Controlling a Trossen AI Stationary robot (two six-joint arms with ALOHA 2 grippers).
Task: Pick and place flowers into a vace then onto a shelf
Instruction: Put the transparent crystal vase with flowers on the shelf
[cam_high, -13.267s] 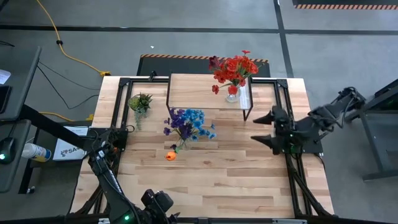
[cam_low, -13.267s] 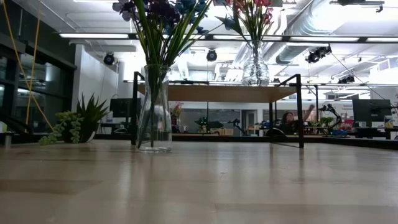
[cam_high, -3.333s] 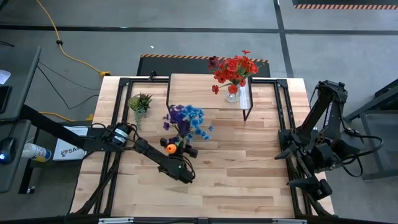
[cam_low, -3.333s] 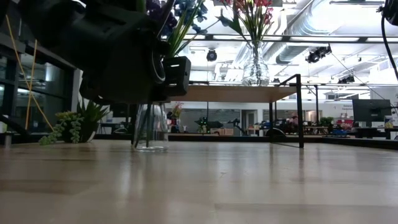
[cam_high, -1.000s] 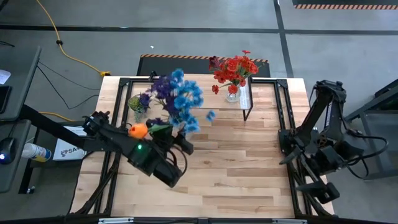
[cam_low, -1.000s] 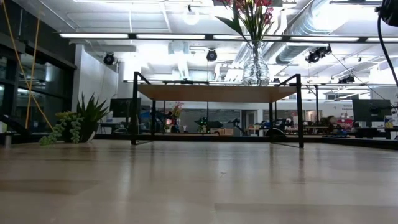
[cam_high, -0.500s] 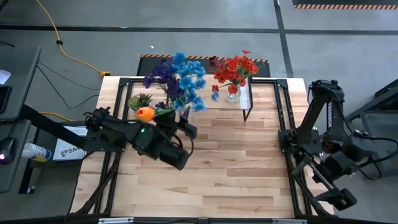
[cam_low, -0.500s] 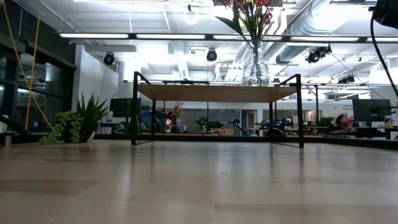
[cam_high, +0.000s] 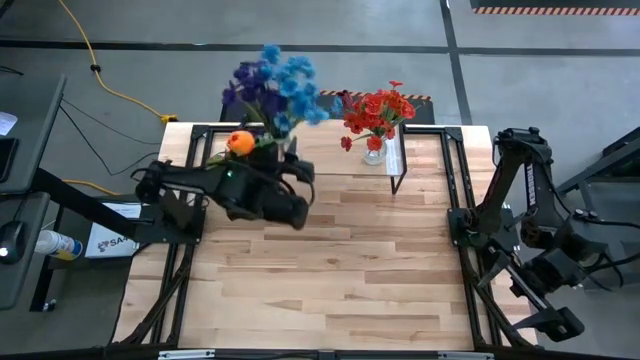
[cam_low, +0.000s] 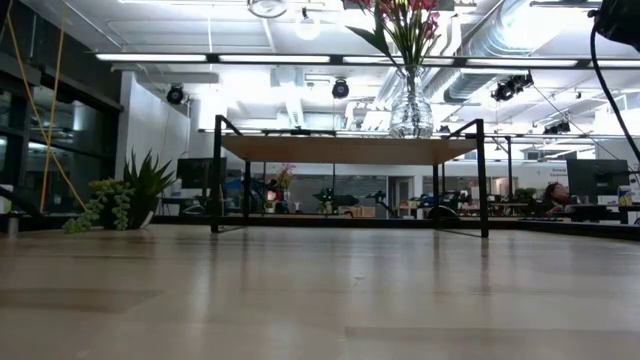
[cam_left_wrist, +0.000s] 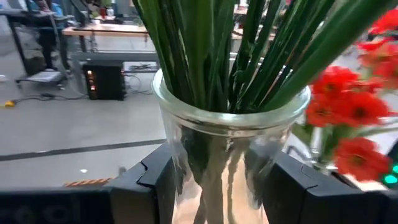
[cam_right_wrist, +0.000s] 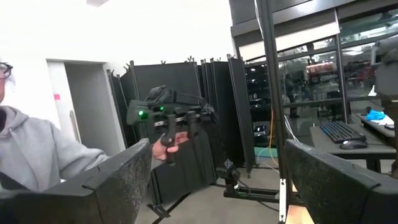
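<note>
Left gripper (cam_left_wrist: 214, 186): closed on a clear glass vase (cam_left_wrist: 229, 155), one finger on each side of its body, carried high above the table's (cam_high: 330, 270) far left part.
Held flowers (cam_high: 272, 85): blue and purple blooms with one orange, green stems standing in the held vase.
Shelf (cam_high: 330, 148): at the table's far edge, bearing a second glass vase (cam_low: 410, 103) of red flowers (cam_high: 378, 112).
Right gripper (cam_right_wrist: 214, 186): jaws wide apart, holding nothing, off the table's right side.
Small leafy plant (cam_low: 125, 200): on the table near the shelf's left end.

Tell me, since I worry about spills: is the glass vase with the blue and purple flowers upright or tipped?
Upright. In the left wrist view the vase stands vertical between the left end effector fingers, its stems rising out.
</note>
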